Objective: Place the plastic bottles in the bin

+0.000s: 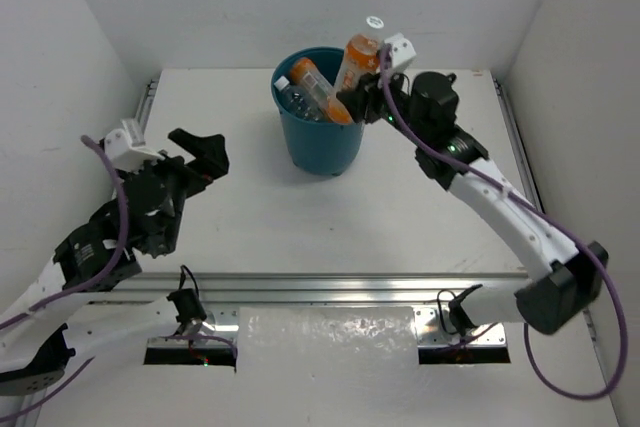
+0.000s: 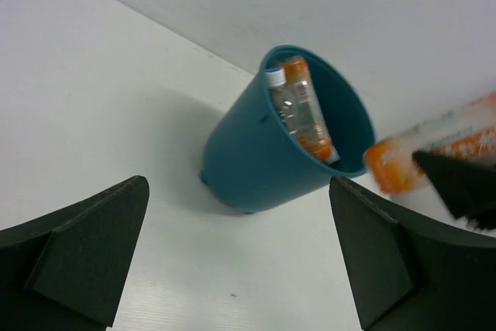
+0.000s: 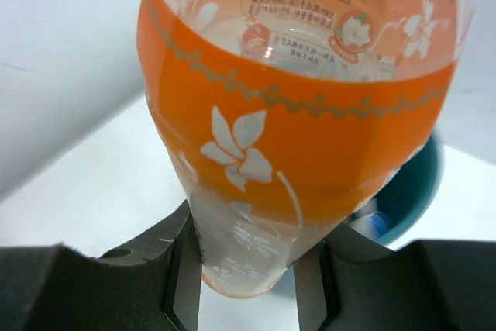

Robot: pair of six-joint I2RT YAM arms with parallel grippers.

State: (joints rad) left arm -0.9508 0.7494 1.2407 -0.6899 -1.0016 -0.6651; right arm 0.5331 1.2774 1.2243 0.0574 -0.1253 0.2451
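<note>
The right wrist view shows what the overhead cannot: the right pincer (image 3: 248,269) clenched on the clear lower end of the orange-labelled bottle (image 3: 302,129) (white flower print), gripped from both sides. From above, that bottle stands tilted, white cap up, just above the pincer and over the far-right rim of the teal bin (image 1: 320,142). The left wrist view and the overhead both look into the bin: a second orange bottle (image 2: 308,118) and a clear bottle (image 2: 280,98) lean inside. The left pincer (image 1: 195,162) is spread wide, grasping nothing, over the counter (image 1: 250,217), the bin well apart ahead of it.
</note>
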